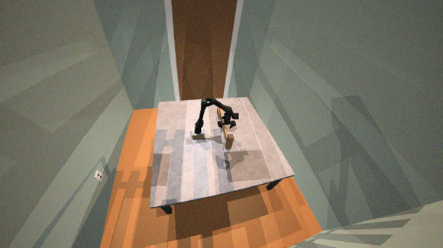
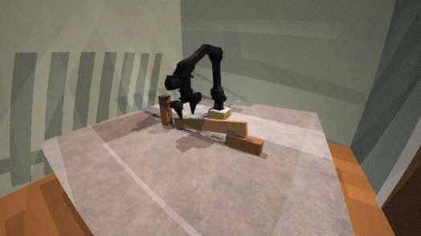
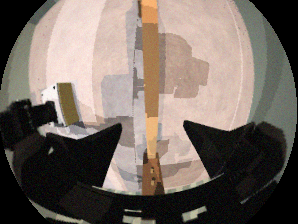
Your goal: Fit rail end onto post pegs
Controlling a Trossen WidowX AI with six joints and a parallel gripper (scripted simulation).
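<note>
The long light wooden rail (image 2: pixel 211 125) (image 1: pixel 226 134) (image 3: pixel 150 63) slopes from the low footboard block (image 2: pixel 244 143) down to the table. Its low end lies just in front of the short brown post (image 2: pixel 164 109) (image 1: pixel 230 141) (image 3: pixel 152 179). The pegs are too small to make out. My gripper (image 2: pixel 186 109) (image 1: pixel 227 124) (image 3: pixel 153 125) is open and empty. It points down just above the low end of the rail, close to the post. In the wrist view one finger shows on each side of the rail.
The arm's yellow base block (image 2: pixel 219 113) (image 1: pixel 198 136) (image 3: pixel 67 103) stands on the table (image 2: pixel 206 199) (image 1: pixel 195 172) beside the rail. The table edges drop to an orange floor (image 1: pixel 137 228). A brown door (image 1: pixel 203 42) is behind the table.
</note>
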